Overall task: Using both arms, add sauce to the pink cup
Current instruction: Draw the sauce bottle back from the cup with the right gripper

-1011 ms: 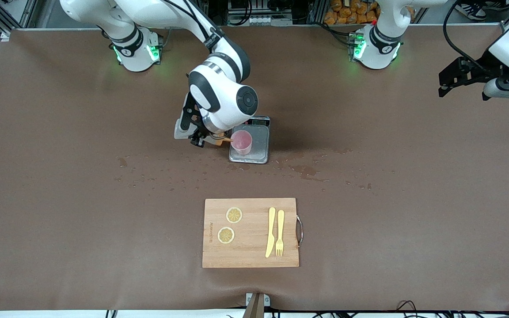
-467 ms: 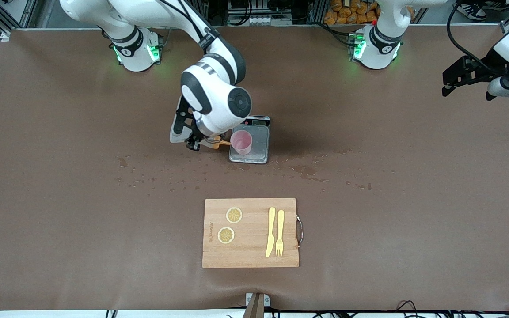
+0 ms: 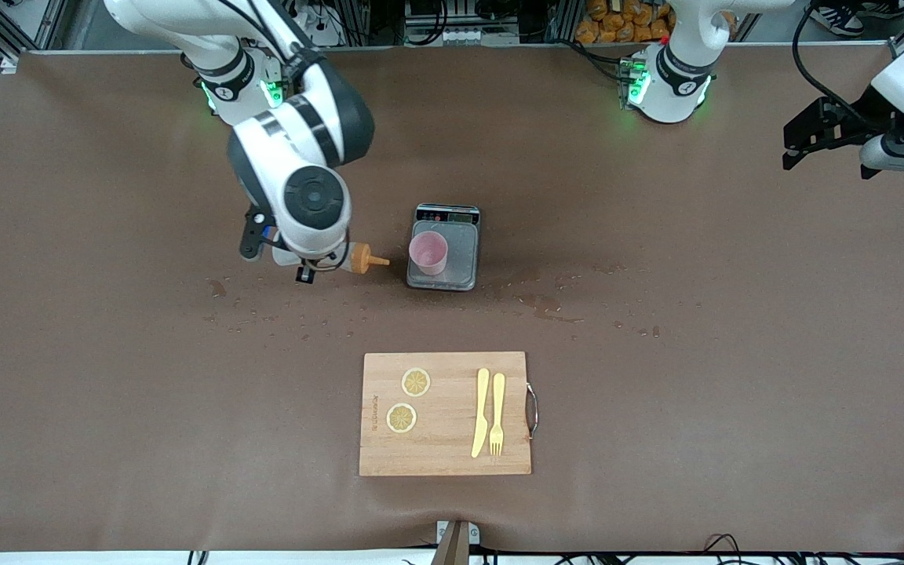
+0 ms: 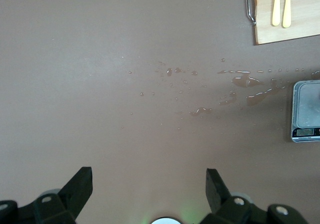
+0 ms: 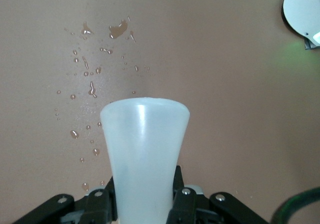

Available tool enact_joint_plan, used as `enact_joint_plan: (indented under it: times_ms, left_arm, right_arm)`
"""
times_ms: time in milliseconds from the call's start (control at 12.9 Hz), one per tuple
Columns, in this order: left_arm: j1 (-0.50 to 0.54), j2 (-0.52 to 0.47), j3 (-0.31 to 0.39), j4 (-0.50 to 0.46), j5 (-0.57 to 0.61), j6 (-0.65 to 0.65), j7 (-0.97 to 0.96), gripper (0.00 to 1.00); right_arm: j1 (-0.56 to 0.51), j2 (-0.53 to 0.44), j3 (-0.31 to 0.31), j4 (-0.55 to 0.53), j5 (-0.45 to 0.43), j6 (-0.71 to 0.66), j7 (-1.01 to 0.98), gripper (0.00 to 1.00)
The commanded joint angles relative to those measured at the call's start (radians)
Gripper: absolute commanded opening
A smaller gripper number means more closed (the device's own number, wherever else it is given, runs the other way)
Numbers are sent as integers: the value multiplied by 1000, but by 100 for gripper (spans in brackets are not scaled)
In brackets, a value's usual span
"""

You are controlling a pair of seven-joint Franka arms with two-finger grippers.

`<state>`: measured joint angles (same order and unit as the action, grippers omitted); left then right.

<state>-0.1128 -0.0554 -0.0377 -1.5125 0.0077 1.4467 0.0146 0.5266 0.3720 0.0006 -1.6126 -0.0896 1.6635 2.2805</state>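
Beside the pink cup (image 3: 428,252), right pincer (image 3: 318,263) grasping sauce (image 3: 364,258), left pincer (image 4: 149,186) released at table edge

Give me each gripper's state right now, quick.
Left gripper: open, holding nothing.
Right gripper: shut on the translucent whitish plastic squeeze bottle with orange nozzle cap.

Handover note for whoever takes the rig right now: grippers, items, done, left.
Right gripper: jaws shut on the sauce bottle, lying sideways over the table beside the scale, nozzle toward the pink cup.
Left gripper: jaws open, empty, waiting over its own end of the table.
Pink cup stands upright on the scale.
Done: bottle grasped.
Left: whether sauce is already in the cup can't be told; check, then set the bottle down.
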Motion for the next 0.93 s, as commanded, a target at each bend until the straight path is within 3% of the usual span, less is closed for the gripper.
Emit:
enact_joint_plan:
  times_ms: [0,156,389,700,856]
  left_arm:
    - [7,2,-7,14,21,-19,22,100]
    - [5,5,-4,17,21,-17,21,100]
    - [7,5,-4,17,21,-17,21,100]
    - [7,5,-1,15,11,-17,22,100]
    - [12,11,1,15,12,-17,22,100]
  right_arm:
    - [-86,-132,13,-153,97,89,-122,0]
    - [-170,-198,13,-245,186,149,-270,0]
    - [-354,-246,13,-317,400,159,-604,0]
    - [-597,-231,10,-351,596,70,-988,0]
    - [-727,-176,10,-359,695,9,-1181,0]
